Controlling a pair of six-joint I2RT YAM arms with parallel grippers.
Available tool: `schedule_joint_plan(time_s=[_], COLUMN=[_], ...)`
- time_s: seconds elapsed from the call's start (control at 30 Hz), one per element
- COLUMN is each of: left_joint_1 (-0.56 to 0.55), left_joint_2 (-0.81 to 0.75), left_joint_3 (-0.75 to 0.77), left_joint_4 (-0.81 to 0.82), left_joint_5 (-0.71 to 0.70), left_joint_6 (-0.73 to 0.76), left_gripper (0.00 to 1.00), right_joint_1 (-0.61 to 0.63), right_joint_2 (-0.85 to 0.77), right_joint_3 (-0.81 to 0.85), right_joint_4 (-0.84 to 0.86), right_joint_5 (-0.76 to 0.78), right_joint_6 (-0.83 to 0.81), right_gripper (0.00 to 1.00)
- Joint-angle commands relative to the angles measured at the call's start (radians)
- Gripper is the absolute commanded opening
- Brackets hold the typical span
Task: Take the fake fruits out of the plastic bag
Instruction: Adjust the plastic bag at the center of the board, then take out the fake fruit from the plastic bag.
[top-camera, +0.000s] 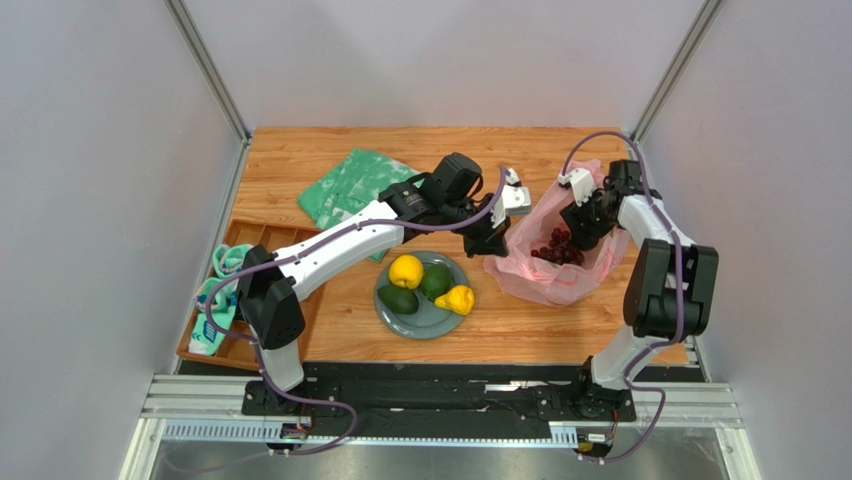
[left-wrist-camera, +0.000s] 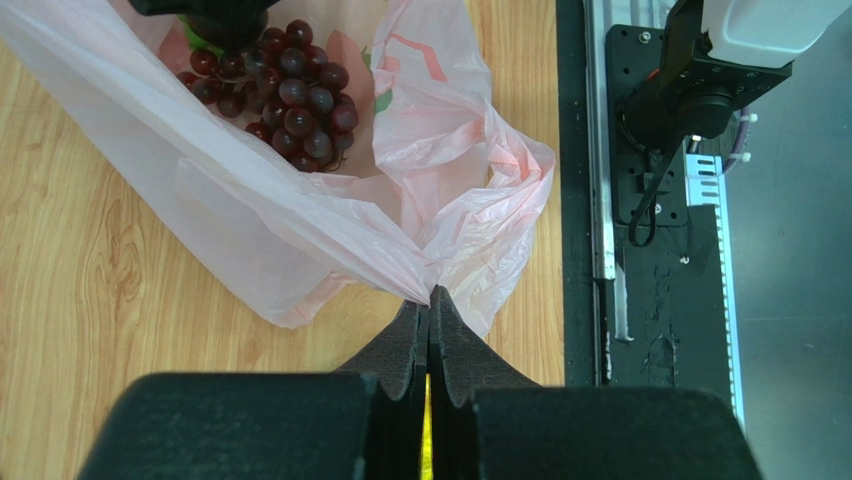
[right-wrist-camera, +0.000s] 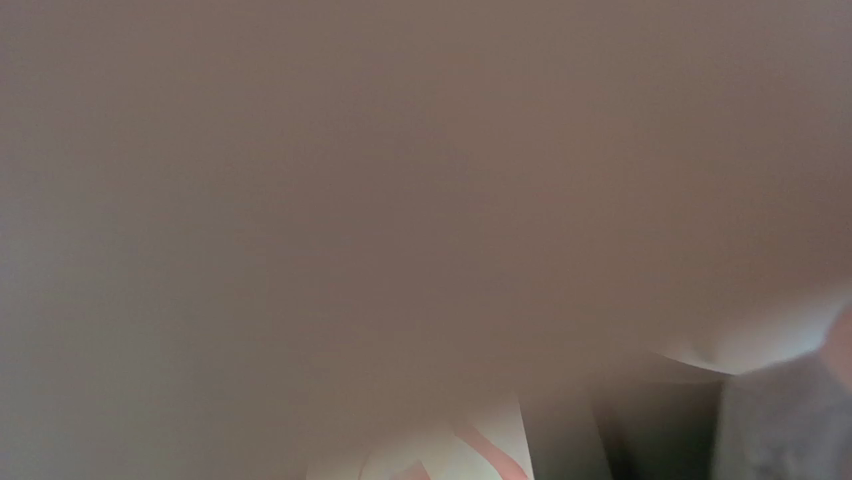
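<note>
The pink plastic bag lies on the right of the table with its mouth held open. The dark red grape bunch lies inside it and also shows in the left wrist view. My left gripper is shut on a gathered fold of the bag's edge. My right gripper reaches into the bag just above the grapes; its fingers are hidden. The right wrist view shows only blurred bag film. The citrus, two avocados and the yellow lumpy fruit sit on a plate.
The grey-green plate sits at the front middle. A flat green patterned bag lies at the back left. A wooden tray with teal items stands at the left edge. The black base rail runs along the near edge.
</note>
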Motion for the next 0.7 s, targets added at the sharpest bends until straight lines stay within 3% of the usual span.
schedule_joint_plan(time_s=[0.0,0.27,0.4,0.67], left_joint_1=[-0.003,-0.005,-0.005,-0.003], left_joint_2=[0.009,0.001,0.004,0.024], left_joint_3=[0.020,0.010,0.010,0.040], left_joint_4=[0.033,0.026,0.028,0.042], left_joint_5=[0.032,0.009,-0.004,-0.058], left_joint_6=[-0.007,-0.003,-0.004,-0.007], left_gripper=[0.00,0.00,0.00,0.00], right_joint_1=[0.020,0.045,0.043,0.040], right_joint_2=[0.129,0.197,0.148,-0.121], right_joint_3=[0.092,0.099,0.126,0.246], right_joint_4=[0.076,0.096,0.056,-0.217], right_joint_5=[0.044,0.149,0.142,-0.223], right_joint_6=[0.104,0.115,0.143,0.215], right_gripper=[0.71,0.68,0.49,0.52])
